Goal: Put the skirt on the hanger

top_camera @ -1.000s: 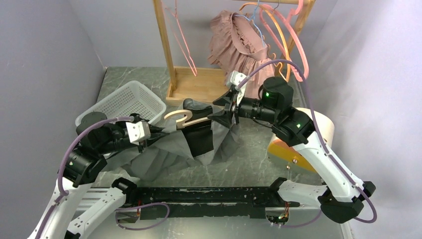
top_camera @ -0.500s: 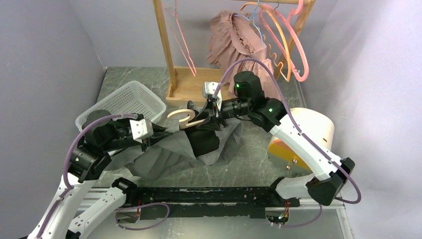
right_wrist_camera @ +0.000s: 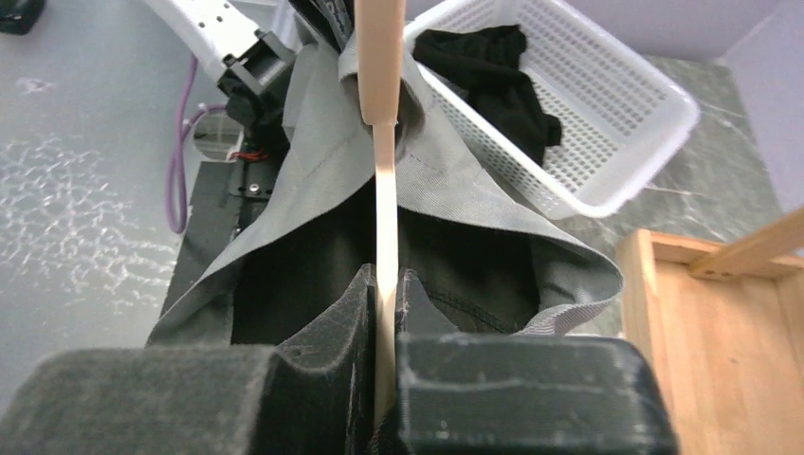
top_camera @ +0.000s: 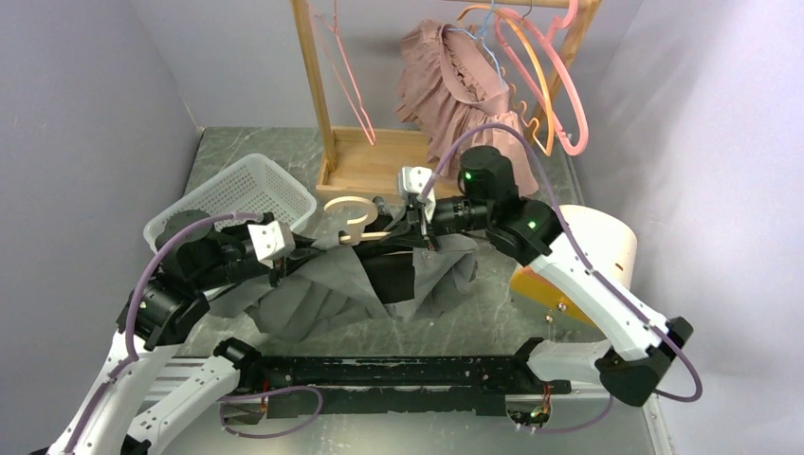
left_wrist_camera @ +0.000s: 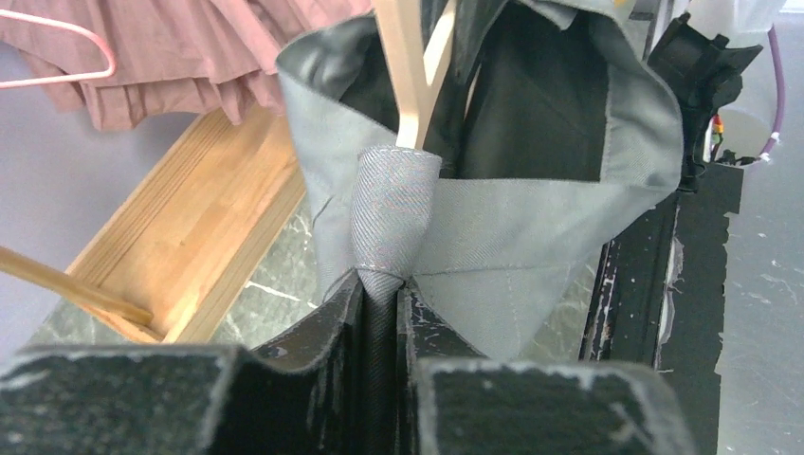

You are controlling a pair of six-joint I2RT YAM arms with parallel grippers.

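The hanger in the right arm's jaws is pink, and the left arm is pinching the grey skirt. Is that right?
Not quite. The hanger shut in the right arm's jaws is pale wood, not pink, as the right wrist view shows. The left arm does pinch the grey skirt.

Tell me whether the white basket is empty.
No, the right wrist view shows a black cloth lying inside the basket.
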